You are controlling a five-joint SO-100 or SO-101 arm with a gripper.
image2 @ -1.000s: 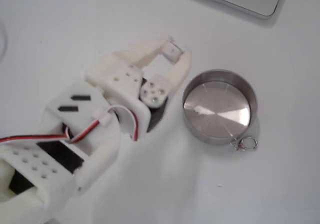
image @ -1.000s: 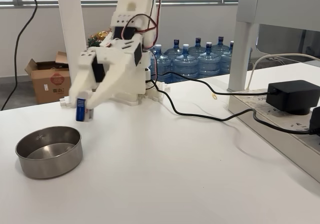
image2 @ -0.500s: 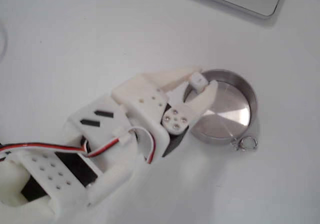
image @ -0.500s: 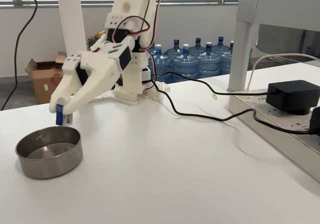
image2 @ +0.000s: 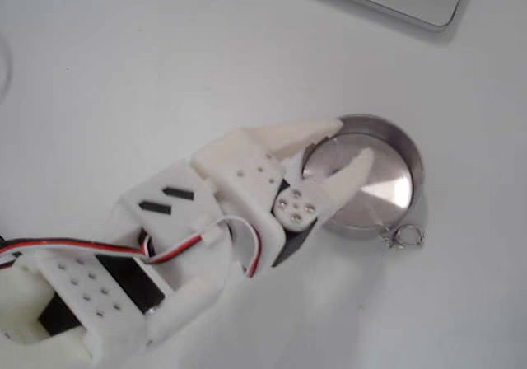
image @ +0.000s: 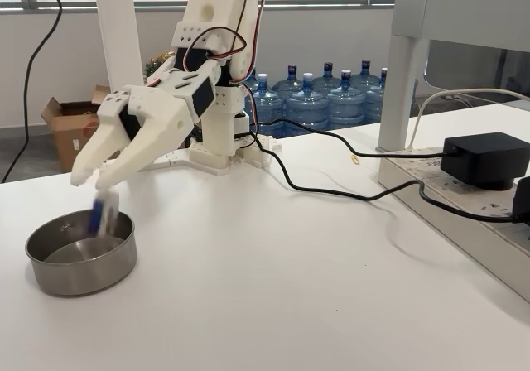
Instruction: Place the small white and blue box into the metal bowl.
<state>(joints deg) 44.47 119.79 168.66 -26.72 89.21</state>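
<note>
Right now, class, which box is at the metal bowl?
The small white and blue box, blurred below the open gripper, at the metal bowl's rim. The cardboard box sits on the floor; the black adapter rests far right.

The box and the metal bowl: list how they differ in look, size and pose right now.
Size: the small white and blue box is tiny; the metal bowl is several times wider.
Look: the box is white with a blue face; the bowl is bare brushed steel, shiny inside.
Pose: the box appears blurred just below the open gripper, at the bowl's rim and seemingly mid-drop; the bowl sits flat on the white table.
</note>
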